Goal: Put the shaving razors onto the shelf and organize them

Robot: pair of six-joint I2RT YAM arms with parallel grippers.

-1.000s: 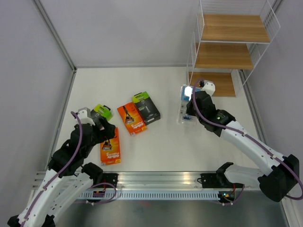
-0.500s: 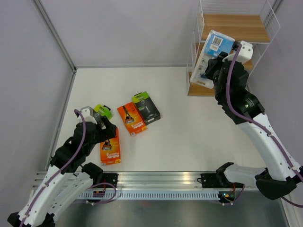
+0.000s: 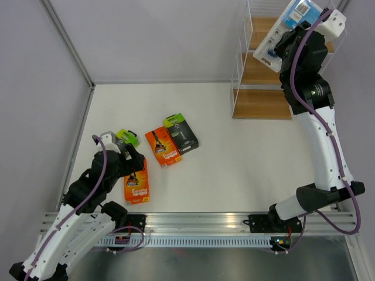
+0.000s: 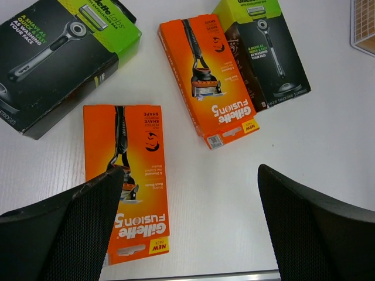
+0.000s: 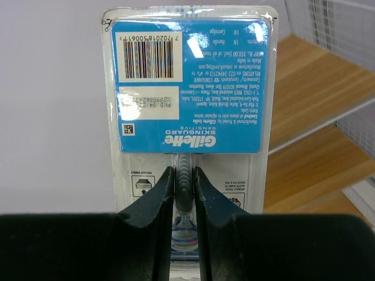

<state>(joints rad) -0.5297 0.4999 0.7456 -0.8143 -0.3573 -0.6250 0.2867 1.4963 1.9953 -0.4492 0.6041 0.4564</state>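
Note:
My right gripper (image 3: 282, 42) is shut on the clear blister with blue card (image 3: 295, 16) and holds it high, beside the top of the white-wire shelf (image 3: 274, 71). In the right wrist view the fingers (image 5: 161, 193) pinch the blister (image 5: 187, 82) at the razor handle, with the wooden boards (image 5: 316, 93) behind to the right. My left gripper (image 3: 131, 158) is open and empty over one orange card (image 3: 136, 187). The left wrist view shows that card (image 4: 132, 170) under my left gripper (image 4: 187, 193), the second orange card (image 4: 208, 76) and two black boxes (image 4: 58, 58) (image 4: 266, 52).
The second orange card (image 3: 163, 146) and a black box (image 3: 181, 132) lie side by side mid-table. The other black box (image 3: 126, 138) lies by my left gripper. Grey walls close in the table on the left, back and right. A metal rail (image 3: 193, 225) runs along the near edge.
My right arm has lifted the blister pack from above the table near the shelf's foot up to the level of the top board. My left gripper has hardly moved.

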